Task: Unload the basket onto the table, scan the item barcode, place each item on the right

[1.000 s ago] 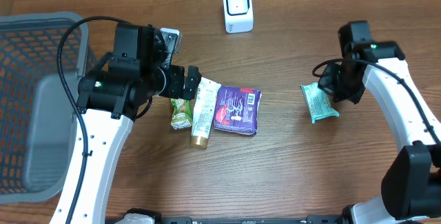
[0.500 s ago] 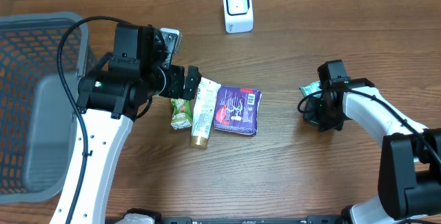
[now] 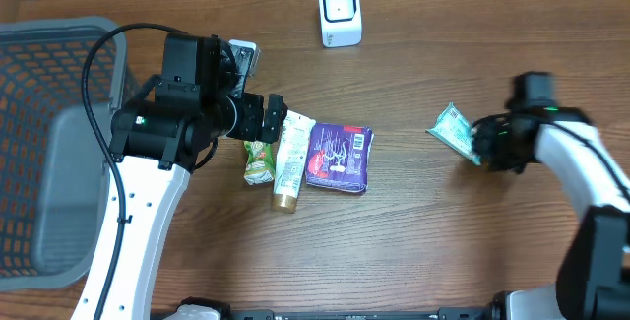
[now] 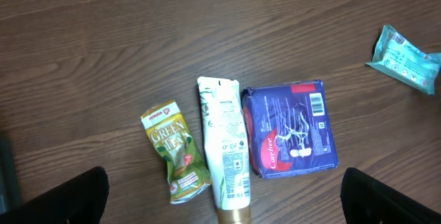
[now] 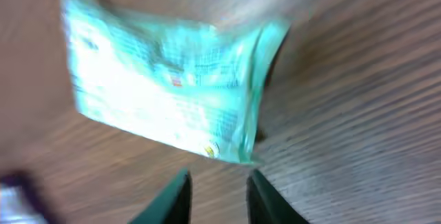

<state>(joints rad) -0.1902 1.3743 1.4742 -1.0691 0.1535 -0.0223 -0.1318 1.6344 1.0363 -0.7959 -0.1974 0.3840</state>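
**Teal packet lies loose just ahead of the right fingertips**

The right gripper point(image 5: 217, 186) holds its fingers slightly apart, with bare wood between them and nothing gripped. The teal packet point(image 5: 165, 103) lies on the table point(image 3: 413, 241) just beyond the tips. It seems tipped up on one edge, probably to allow a better grasp before it goes to the scanner point(image 3: 340, 13), well apart from this hand. The left gripper point(image 3: 272, 115) hangs spread wide above the tube point(image 4: 224, 148), likely idle.

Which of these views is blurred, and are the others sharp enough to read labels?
Right wrist view: heavy motion blur, the teal plastic packet is smeared and its print illegible. Left wrist view: sharp and evenly lit, the barcode on the purple rectangular pack shows clearly. Overhead view: sharp, no glare.
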